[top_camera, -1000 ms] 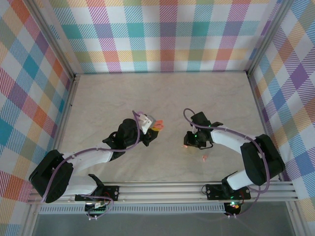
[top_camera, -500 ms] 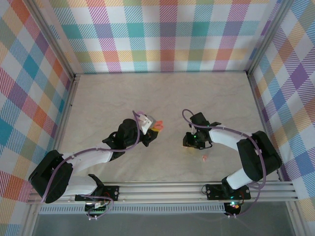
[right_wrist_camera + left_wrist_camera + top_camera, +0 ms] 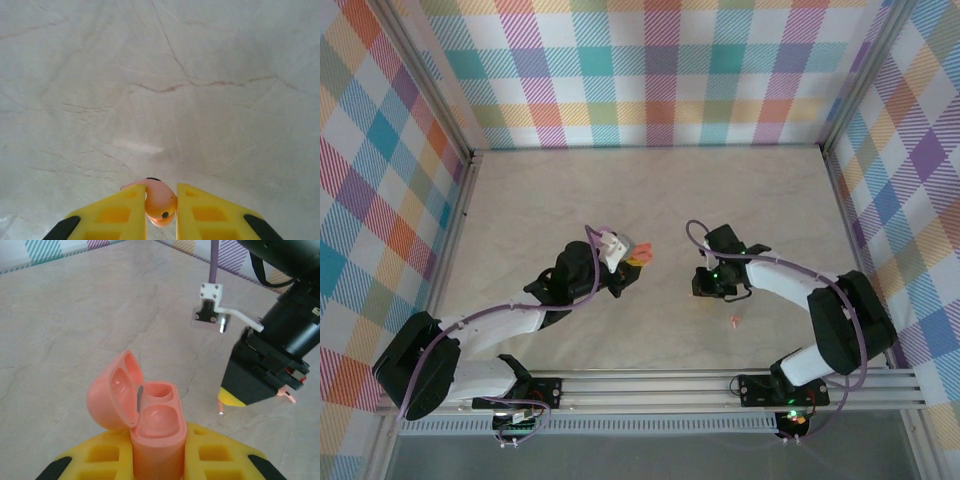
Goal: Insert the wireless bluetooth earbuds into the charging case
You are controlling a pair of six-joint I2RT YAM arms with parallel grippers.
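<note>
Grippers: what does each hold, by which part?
Right gripper pinches a salmon-orange earbud by its sides; left gripper clamps the open case by its lower body.

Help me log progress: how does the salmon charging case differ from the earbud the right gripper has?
The charging case is far larger than the earbud. The case stands upright in the left gripper, its lid hinged open and both sockets empty. The earbud is a small rounded pebble pinched in the right gripper. Both are salmon-orange, and each is held between yellow fingers.
</note>
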